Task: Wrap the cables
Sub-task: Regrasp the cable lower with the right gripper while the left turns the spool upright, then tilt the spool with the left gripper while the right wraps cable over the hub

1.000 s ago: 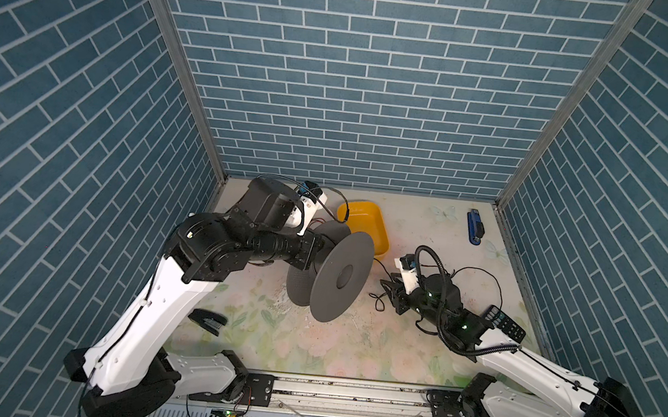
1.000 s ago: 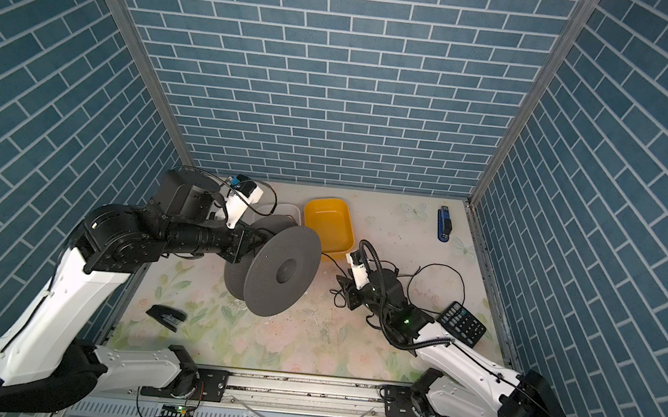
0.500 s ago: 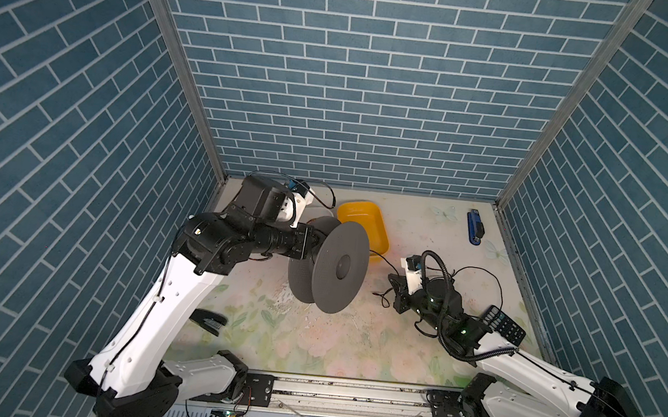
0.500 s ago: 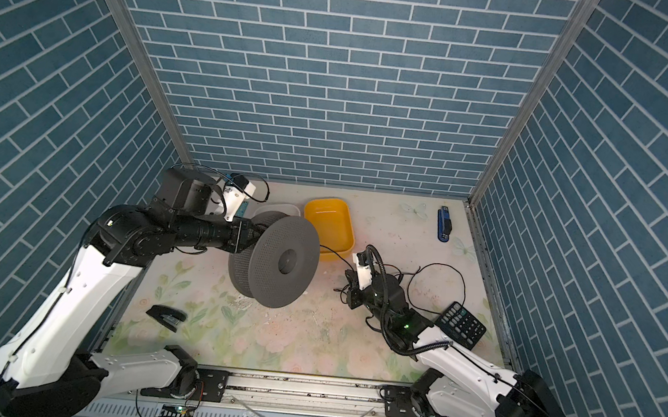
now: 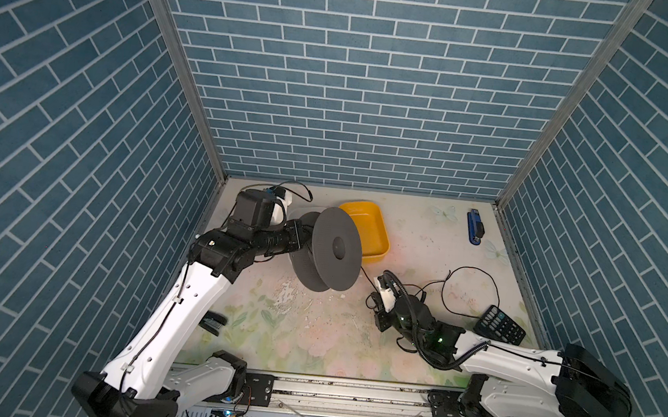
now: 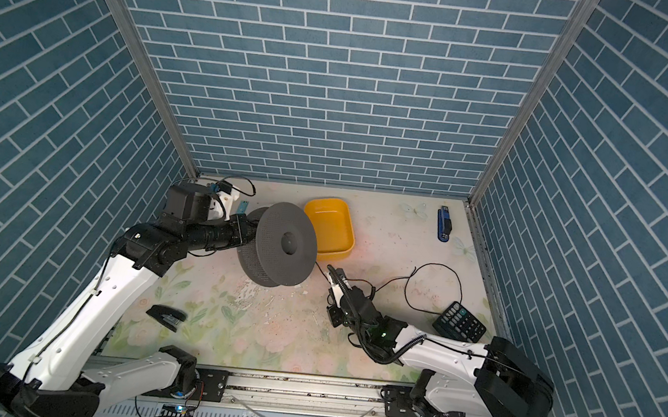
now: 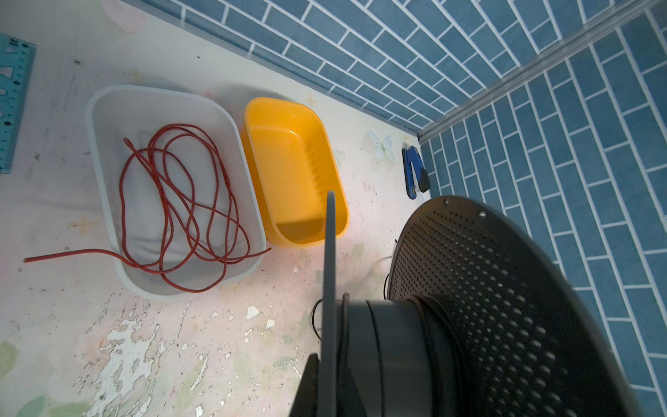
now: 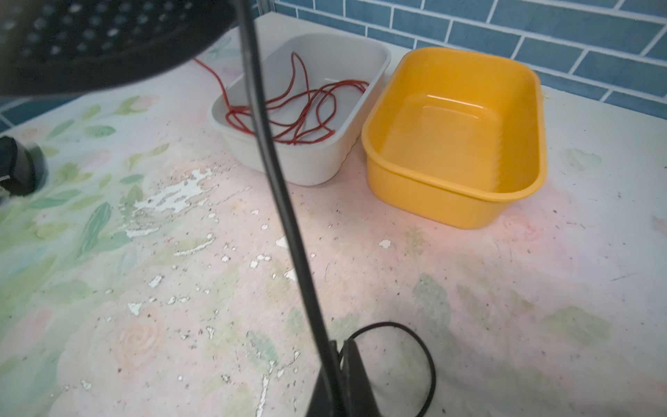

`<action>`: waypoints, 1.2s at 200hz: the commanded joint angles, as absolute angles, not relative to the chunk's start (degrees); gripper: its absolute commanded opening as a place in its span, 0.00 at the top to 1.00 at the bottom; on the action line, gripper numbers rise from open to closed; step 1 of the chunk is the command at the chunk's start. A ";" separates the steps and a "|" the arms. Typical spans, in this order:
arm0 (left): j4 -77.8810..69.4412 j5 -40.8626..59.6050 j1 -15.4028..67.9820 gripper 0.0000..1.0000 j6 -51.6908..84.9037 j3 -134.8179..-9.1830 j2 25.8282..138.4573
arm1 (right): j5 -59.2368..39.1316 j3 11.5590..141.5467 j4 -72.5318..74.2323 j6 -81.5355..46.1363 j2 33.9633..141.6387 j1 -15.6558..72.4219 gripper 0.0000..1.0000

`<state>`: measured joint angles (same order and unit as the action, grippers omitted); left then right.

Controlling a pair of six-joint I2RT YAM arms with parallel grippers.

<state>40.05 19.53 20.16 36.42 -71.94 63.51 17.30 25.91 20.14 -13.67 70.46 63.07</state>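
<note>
A grey perforated spool (image 5: 336, 249) (image 6: 282, 250) hangs above the table, tilted on its side. My left gripper (image 5: 301, 231) (image 7: 319, 379) is shut on one of its flanges (image 7: 330, 274). A few turns of the thin black cable (image 7: 375, 325) lie round the hub. From the spool the cable (image 8: 274, 173) runs taut down to my right gripper (image 5: 374, 299) (image 8: 337, 357), which is shut on it low over the table. The rest of the cable lies in a loose loop (image 5: 470, 268) (image 6: 437, 264) on the table to the right of that gripper.
A white tray (image 7: 162, 90) holding a reddish-brown wire and a yellow tray (image 5: 375, 238) stand at the back behind the spool. A blue stapler (image 5: 474, 227) lies back right, a calculator (image 5: 498, 323) right, a black stapler (image 5: 212, 323) front left and a teal ruler (image 7: 14, 101) back left.
The left arm has carried the spool toward the back and turned it. The right gripper has closed on the cable and shifted slightly toward the front.
</note>
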 commanded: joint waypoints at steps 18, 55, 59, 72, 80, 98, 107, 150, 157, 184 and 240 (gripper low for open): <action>30.76 8.48 19.76 1.00 40.31 -68.72 60.06 | 22.86 33.06 18.55 -10.28 75.42 69.16 1.00; 27.88 0.33 20.39 1.00 40.97 -64.13 57.57 | 26.89 40.81 14.39 -6.25 80.93 75.68 1.00; 27.81 -0.21 20.63 1.00 40.83 -63.93 57.50 | 26.89 41.55 14.04 -5.80 81.46 76.24 1.00; 27.84 -2.67 21.71 1.00 40.40 -63.38 57.57 | 27.32 44.03 13.24 -4.72 83.05 78.08 1.00; 28.22 -4.34 22.59 1.00 39.81 -63.28 57.67 | 27.80 45.42 12.70 -4.04 83.82 79.08 1.00; 30.63 -10.46 25.75 1.00 37.52 -64.03 58.56 | 29.03 48.61 10.71 -2.66 84.87 80.91 1.00; 32.00 -13.73 27.58 1.00 36.39 -64.53 59.16 | 29.94 50.38 9.53 -1.85 85.14 81.90 1.00; 38.04 -23.36 35.05 1.00 33.64 -67.49 63.79 | 36.89 58.27 1.99 -0.13 84.60 84.01 1.00; 39.22 -24.57 36.20 1.00 33.19 -68.39 64.87 | 37.05 58.92 1.39 -0.01 84.02 84.01 1.00; 45.16 -27.45 39.98 1.00 32.18 -72.24 69.21 | 40.40 59.96 -1.46 -0.53 80.59 84.02 1.00; 51.91 -26.60 41.86 1.00 30.99 -75.90 73.37 | 40.34 63.47 -14.95 -1.14 76.00 83.91 1.00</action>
<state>44.69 -21.41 42.13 34.81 -74.32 72.01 36.80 57.84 -7.64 -2.46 80.23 83.66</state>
